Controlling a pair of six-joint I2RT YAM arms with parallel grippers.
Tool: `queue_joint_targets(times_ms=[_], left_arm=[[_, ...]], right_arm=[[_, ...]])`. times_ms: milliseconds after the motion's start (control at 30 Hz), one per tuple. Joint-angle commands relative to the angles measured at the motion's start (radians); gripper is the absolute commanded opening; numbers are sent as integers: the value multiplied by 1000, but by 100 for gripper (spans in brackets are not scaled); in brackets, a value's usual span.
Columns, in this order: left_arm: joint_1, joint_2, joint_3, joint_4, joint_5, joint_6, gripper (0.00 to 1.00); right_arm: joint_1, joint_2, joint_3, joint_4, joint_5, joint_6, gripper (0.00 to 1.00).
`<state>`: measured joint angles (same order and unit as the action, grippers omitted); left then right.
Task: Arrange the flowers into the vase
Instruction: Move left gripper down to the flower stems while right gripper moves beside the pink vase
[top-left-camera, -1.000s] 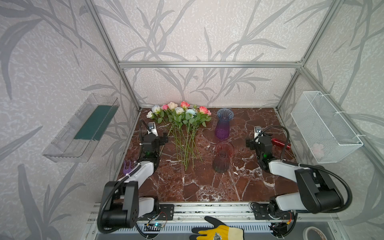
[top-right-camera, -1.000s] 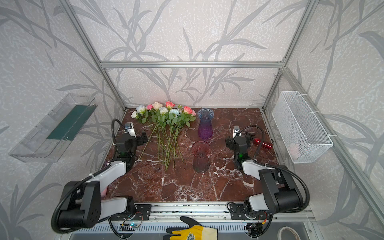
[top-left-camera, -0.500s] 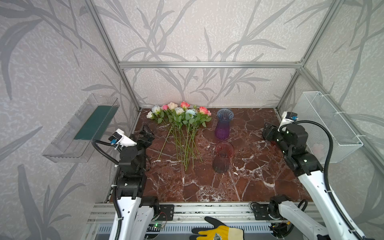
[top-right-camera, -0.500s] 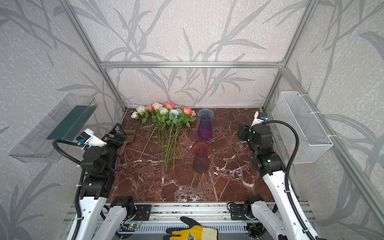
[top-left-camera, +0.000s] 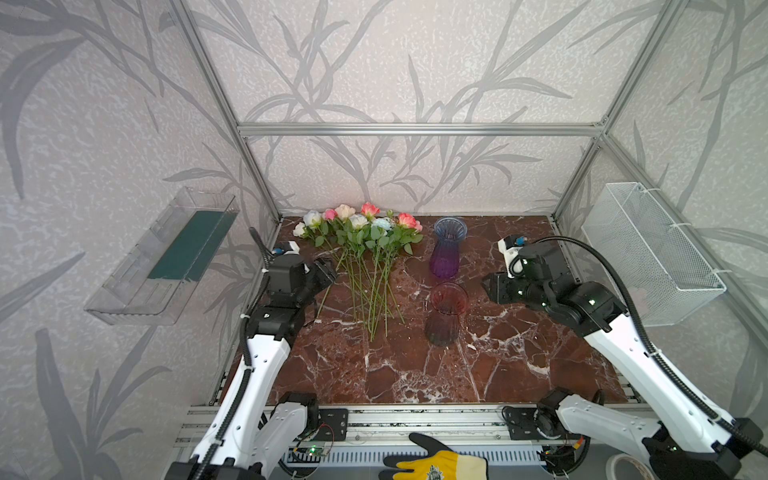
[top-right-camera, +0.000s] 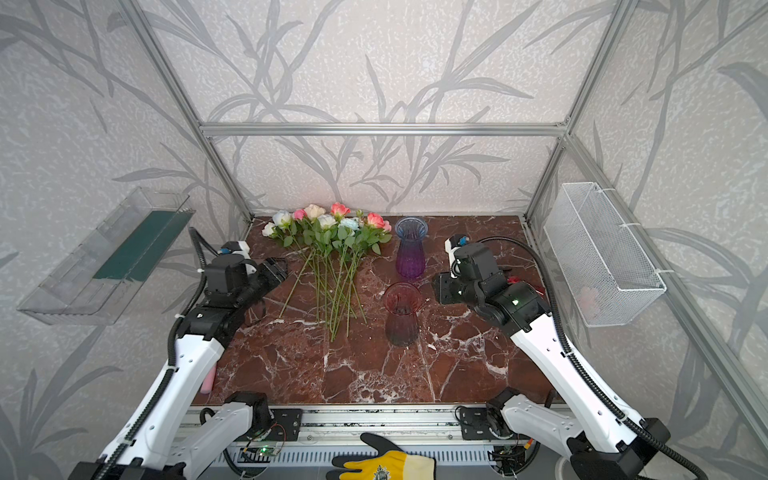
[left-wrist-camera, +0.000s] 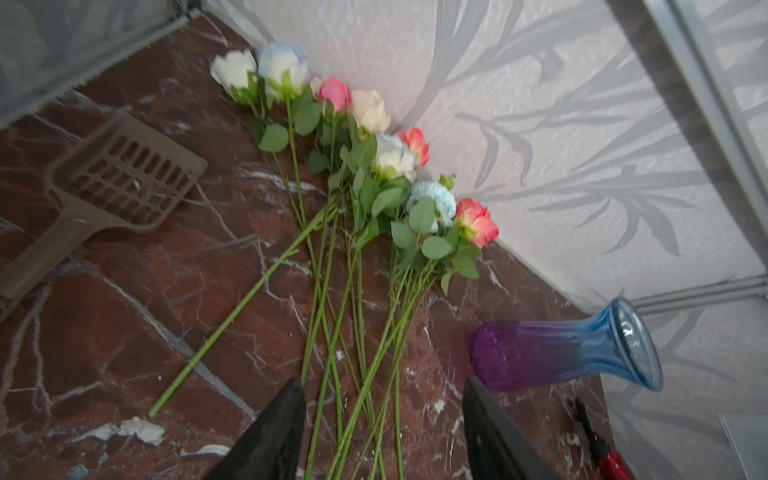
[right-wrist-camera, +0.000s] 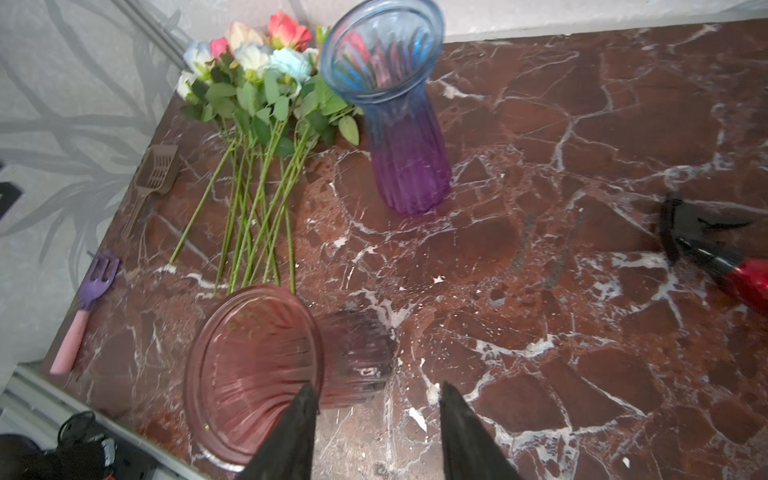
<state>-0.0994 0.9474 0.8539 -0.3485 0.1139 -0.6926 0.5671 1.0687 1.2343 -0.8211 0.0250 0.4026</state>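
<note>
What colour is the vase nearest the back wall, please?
Far vase: blue rim fading to purple base; clearest in right wrist view.

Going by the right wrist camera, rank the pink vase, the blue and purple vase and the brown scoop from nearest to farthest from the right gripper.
Measured from the right gripper:
1. The pink vase: right beside it, toward the front.
2. The blue and purple vase: farther back, next to the flowers.
3. The brown scoop: beyond the flowers, far over on the left side.
</note>
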Motion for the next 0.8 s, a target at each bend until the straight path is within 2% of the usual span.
queue_joint_targets(times_ms=[0,333,767], left_arm=[[-86,72,37,-67,-7,36,62],[-174,182,14,8,9,28,61],[-198,214,-3,47,8,25,61]], right_arm=[[41,33,57,-94,17,-20,49],[48,149,53,-66,-80,-2,48],[48,215,9,6,-123,31,35]])
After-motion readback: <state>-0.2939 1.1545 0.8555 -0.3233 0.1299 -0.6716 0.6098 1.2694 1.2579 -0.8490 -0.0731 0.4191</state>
